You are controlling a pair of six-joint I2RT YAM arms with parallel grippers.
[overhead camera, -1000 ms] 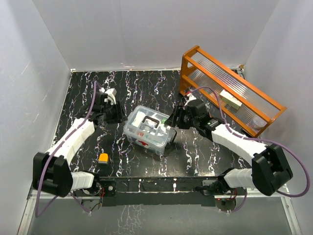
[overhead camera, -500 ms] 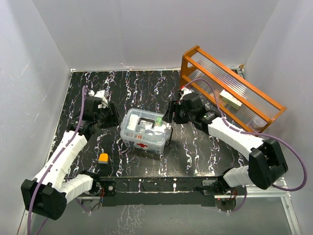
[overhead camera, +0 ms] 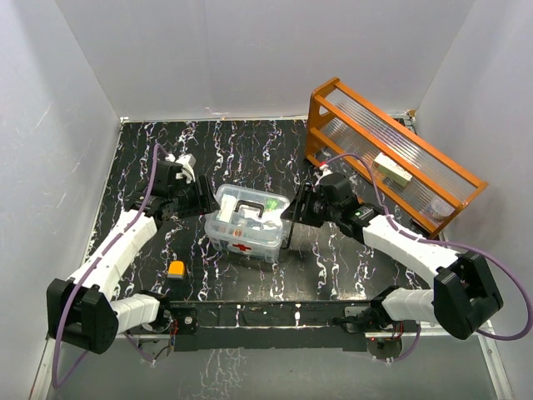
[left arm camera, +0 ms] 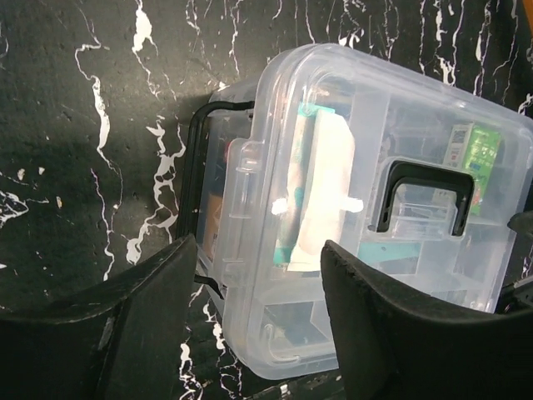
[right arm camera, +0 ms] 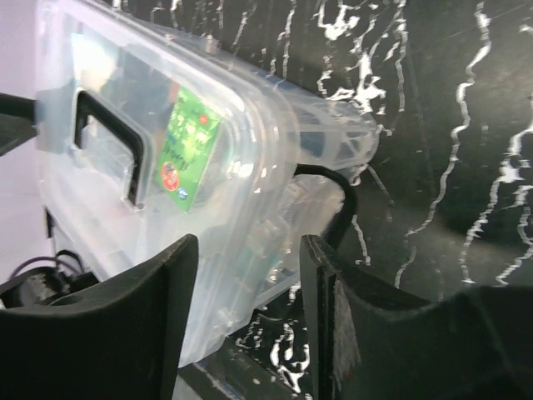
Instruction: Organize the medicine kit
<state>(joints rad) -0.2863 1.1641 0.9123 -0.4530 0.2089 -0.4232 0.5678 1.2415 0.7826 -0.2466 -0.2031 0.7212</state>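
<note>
Black marble counter (overhead camera: 250,150) with medicine kit (overhead camera: 248,223) parked mid-surface, lid on, long axis running left-right: left end effector (left arm camera: 258,250) spread apart at its left end, right end effector (right arm camera: 248,242) spread apart at the other, both equally close, pretty much.

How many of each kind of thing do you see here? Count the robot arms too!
medicine kit: 1
orange rack: 1
small orange block: 1
robot arms: 2, the left arm and the right arm
Total: 5
</note>
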